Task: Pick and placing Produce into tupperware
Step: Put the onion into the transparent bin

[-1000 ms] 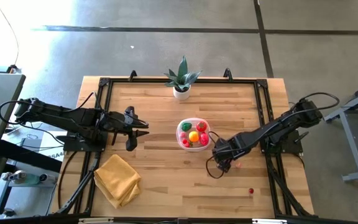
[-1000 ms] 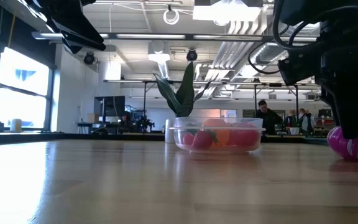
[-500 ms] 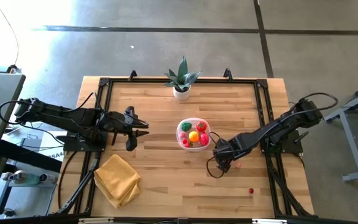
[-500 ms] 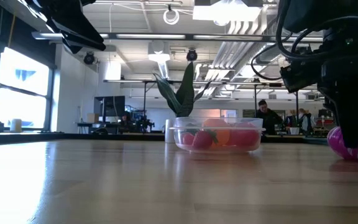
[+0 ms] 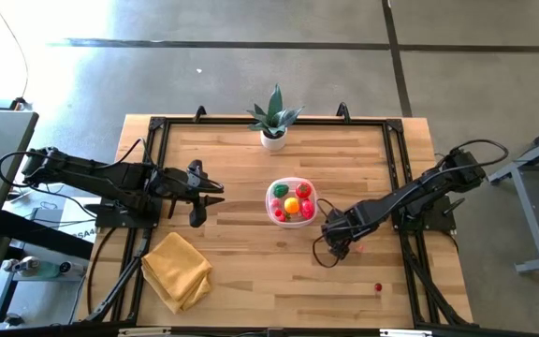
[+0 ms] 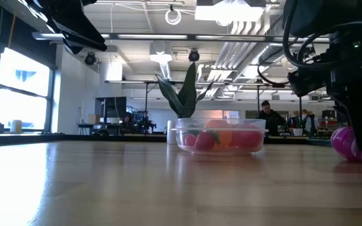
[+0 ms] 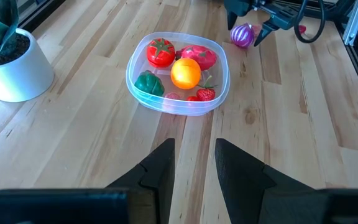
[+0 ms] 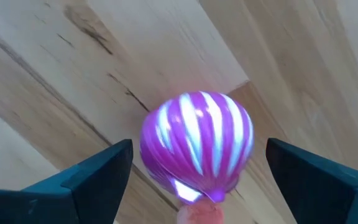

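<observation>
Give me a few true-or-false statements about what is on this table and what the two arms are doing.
1. The right end effector sits open around a magenta striped toy on the wood. True.
2. The clear tub is empty. False: it holds a tomato, a green piece, an orange-yellow piece and other red pieces.
3. The left end effector grips the yellow cloth. False: it hangs mostly closed over bare table, apart from the cloth.
4. A potted plant stands at the table's far edge. True.
5. One small red piece lies alone near the right front corner. True.
</observation>
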